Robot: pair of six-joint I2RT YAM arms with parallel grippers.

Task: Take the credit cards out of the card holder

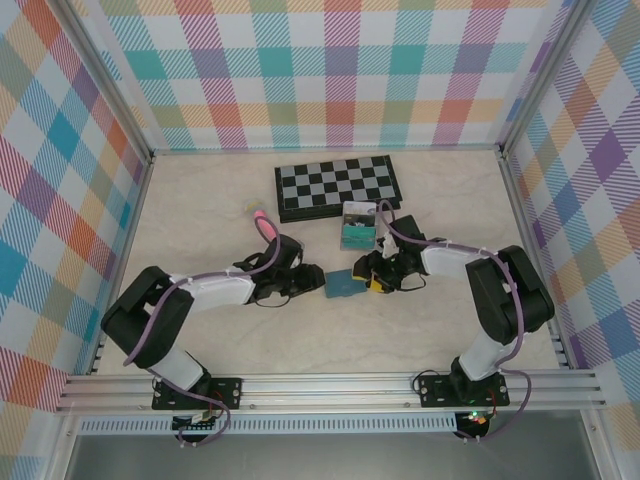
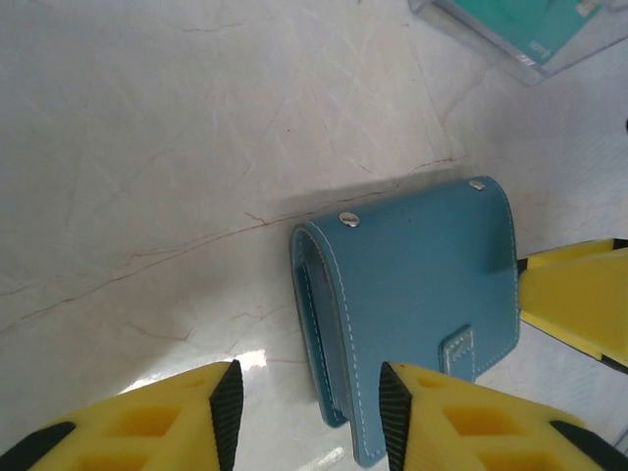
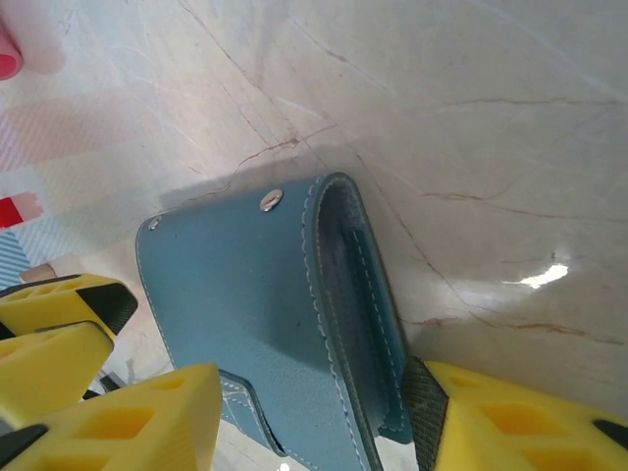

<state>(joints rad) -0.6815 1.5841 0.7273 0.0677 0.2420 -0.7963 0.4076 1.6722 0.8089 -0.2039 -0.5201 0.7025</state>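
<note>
Card holder position: I see the card holder (image 1: 345, 286) lying flat and closed on the table (image 1: 190, 225), between my two grippers.
Long axis: it runs left to right, from one gripper toward the other.
Facing: cover up; the two-rivet edge points away from both wrist cameras, and the snap-tab edge lies nearer them.
Left gripper (image 2: 306, 402): my fingers stand apart, straddling the holder's near end, with bare table between one pad and the leather.
Right gripper (image 3: 314, 392): I have it open around the holder's right end, a finger over the cover and the other just past the end.
Credit cards (image 1: 356, 236): I see none outside the holder; the thing just in front of the chessboard (image 1: 337, 186) is a clear plastic box with teal in it.
Count: one holder, one chessboard, one pink marker (image 1: 263, 224). I can make out no cards.
</note>
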